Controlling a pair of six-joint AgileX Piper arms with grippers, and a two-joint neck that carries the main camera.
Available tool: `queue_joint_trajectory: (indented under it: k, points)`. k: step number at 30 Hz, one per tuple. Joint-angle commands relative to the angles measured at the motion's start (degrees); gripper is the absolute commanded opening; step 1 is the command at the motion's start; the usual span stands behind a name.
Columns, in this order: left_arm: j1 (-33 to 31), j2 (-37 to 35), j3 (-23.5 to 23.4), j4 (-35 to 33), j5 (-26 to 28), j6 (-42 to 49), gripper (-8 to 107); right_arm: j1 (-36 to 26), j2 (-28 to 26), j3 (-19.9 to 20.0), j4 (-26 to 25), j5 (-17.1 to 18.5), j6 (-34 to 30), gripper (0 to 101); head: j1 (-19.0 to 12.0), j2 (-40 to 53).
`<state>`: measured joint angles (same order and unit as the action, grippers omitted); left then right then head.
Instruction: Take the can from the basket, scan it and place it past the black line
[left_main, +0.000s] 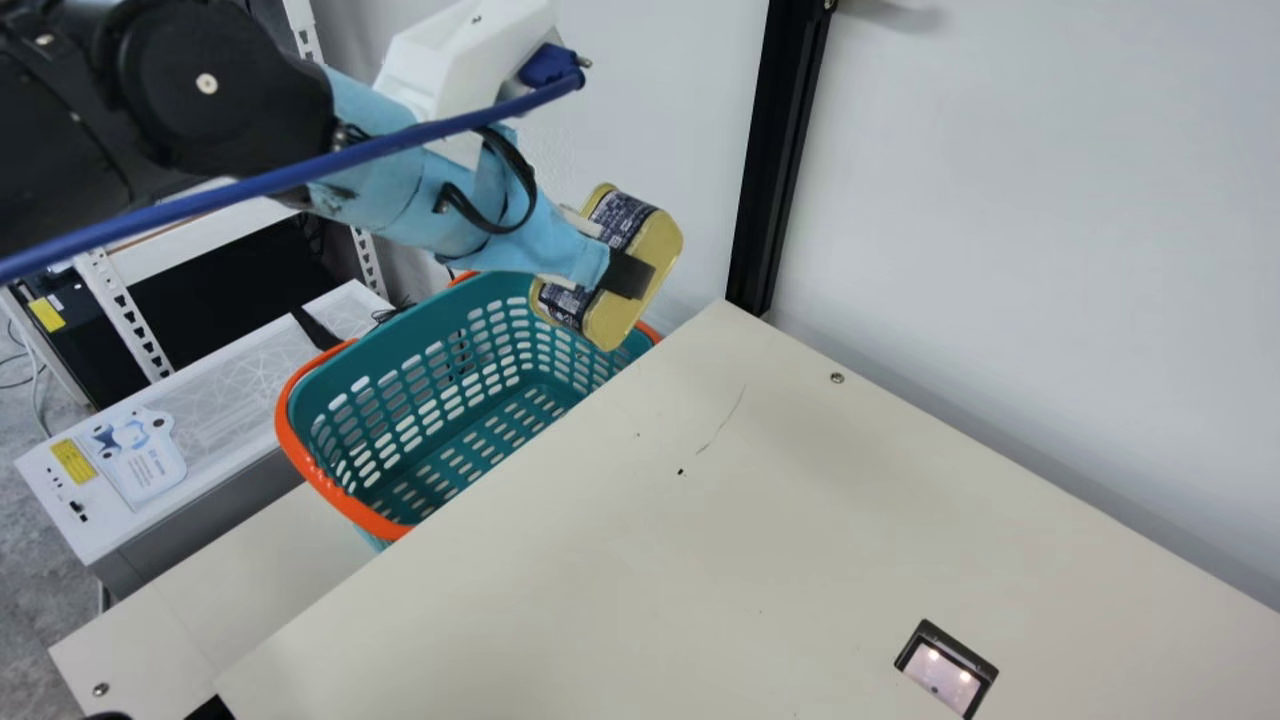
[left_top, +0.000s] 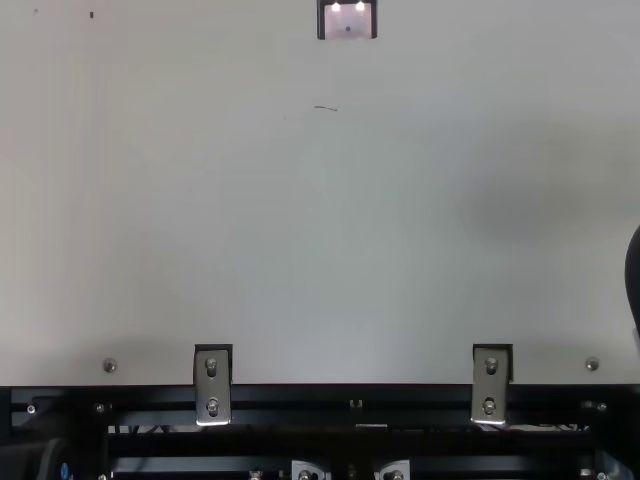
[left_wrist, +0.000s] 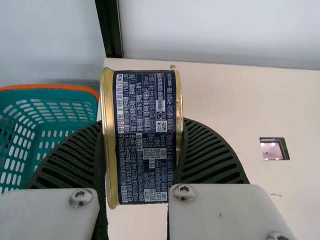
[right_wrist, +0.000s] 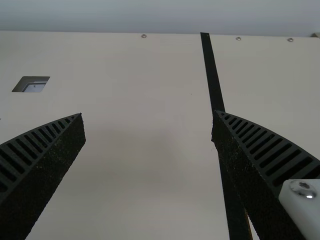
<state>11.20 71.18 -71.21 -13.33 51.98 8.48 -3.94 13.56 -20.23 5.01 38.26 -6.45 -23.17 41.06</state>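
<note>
In the main view my left gripper (left_main: 622, 275) is shut on the can (left_main: 650, 250), a gold-ended tin with a dark printed label, tilted above the far end of the teal basket (left_main: 372, 518). The left wrist view has the can (left_wrist: 145, 137) between both ribbed fingers of my left gripper (left_wrist: 143, 150). A scanner window (left_main: 940, 672) is set into the table. In the right wrist view my right gripper (right_wrist: 148, 125) stands open with nothing between its fingers, over the table, and the black line (right_wrist: 213, 80) runs beside its right-hand finger.
The cream table (left_main: 620, 540) borders the basket's side. A black upright post (left_main: 782, 150) and a pale wall (left_main: 1040, 180) stand behind it. A white box-like unit (left_main: 230, 400) is beyond the basket. Metal brackets (left_top: 212, 385) sit at the table's near edge.
</note>
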Motion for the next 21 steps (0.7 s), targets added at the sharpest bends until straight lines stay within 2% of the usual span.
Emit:
queue_joint_trajectory:
  k: [1, 7, 21]
  points:
    - [-0.21, 0.09, -0.31, 0.09, 0.77, -0.41, 10, 0.0, 0.0, 0.0, 0.0, 0.0, 0.0, 101, -1.83, 0.96]
    - [-1.17, 0.66, -2.26, -0.15, 3.86, -2.74, 10, 0.0, 0.0, 0.0, 0.0, 0.0, 0.0, 101, -1.83, 0.96]
    - [1.09, 3.76, -9.92, -10.77, 17.92, -8.03, 10, 0.0, 0.0, 0.0, 0.0, 0.0, 0.0, 101, -1.83, 0.96]
